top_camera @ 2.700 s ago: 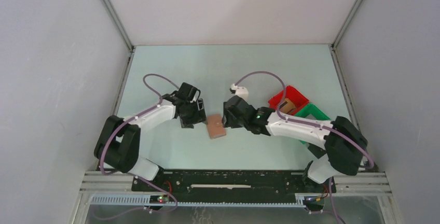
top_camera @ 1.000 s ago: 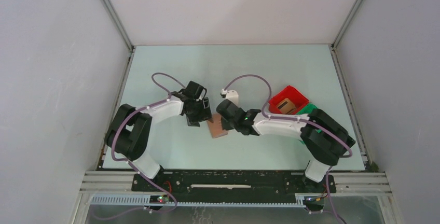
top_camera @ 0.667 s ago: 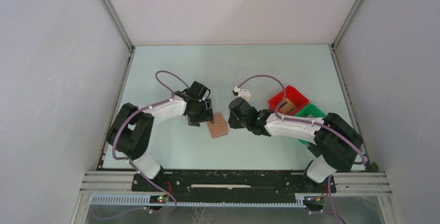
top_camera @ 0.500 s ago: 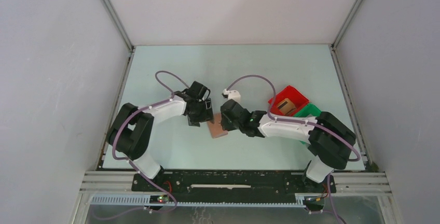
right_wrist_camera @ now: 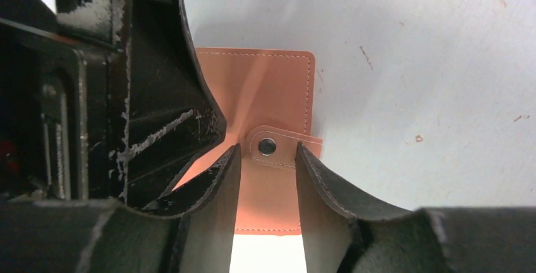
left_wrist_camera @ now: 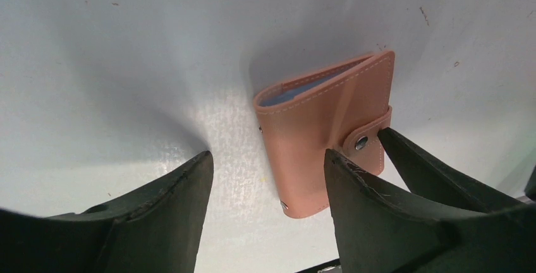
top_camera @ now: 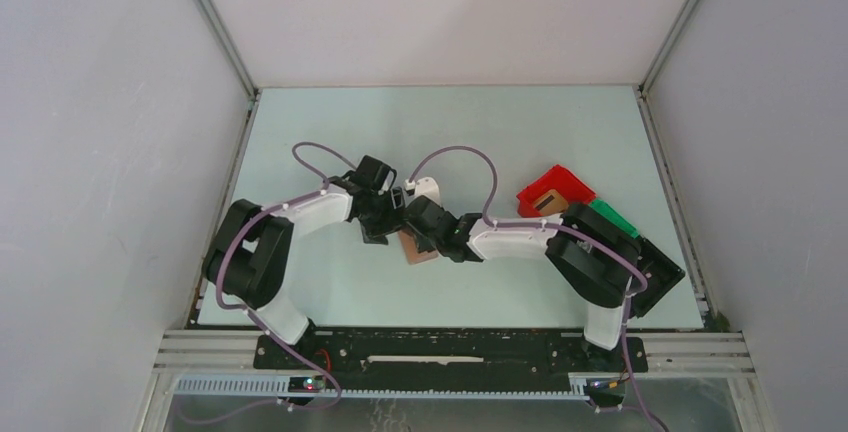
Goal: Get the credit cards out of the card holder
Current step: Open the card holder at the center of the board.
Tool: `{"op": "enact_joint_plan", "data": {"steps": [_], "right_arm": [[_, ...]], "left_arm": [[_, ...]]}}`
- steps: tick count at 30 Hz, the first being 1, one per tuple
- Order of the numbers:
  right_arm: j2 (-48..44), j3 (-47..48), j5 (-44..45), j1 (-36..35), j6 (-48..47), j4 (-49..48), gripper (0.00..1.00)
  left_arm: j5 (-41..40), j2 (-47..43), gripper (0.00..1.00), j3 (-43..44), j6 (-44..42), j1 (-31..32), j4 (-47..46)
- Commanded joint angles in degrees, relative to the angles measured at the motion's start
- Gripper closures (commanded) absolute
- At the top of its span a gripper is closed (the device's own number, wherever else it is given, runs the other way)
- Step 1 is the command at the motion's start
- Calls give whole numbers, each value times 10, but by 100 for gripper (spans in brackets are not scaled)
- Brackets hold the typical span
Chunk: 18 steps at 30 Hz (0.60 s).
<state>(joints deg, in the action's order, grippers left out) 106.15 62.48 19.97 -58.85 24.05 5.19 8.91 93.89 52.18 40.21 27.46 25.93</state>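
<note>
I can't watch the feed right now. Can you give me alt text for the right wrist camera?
A closed tan-pink card holder lies flat on the pale table. Its snap tab, fastened with a metal stud, sits between the open black fingers of the right gripper. The left arm's scuffed black finger hides the holder's left side.

A pale mint-green flat tabletop (top_camera: 330, 132) was enclosed on three sides by plain white wall panels (top_camera: 450, 12), joined at the far corners by grey aluminium profiles (top_camera: 213, 24). A black metal rail (top_camera: 520, 350) spanned the near edge.
</note>
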Motion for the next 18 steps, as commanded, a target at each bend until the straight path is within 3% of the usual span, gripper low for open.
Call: {"op": "enact_joint_plan", "data": {"steps": [1,8,14,18], "right_arm": [[33,15,33,-7,-23,-19,56],[26,0,63,-5,6,-20,100],[-32,-34,21,28,70,-16,100],[-90,-97,-51,67,113,-67,100]], "left_arm": [[30,49,28,-30,15,3,-11],[26,52,28,-34,6,0,-10],[46,39,29,-37,5,-3,-13],[30,39,29,-20,-9,-4,8]]}}
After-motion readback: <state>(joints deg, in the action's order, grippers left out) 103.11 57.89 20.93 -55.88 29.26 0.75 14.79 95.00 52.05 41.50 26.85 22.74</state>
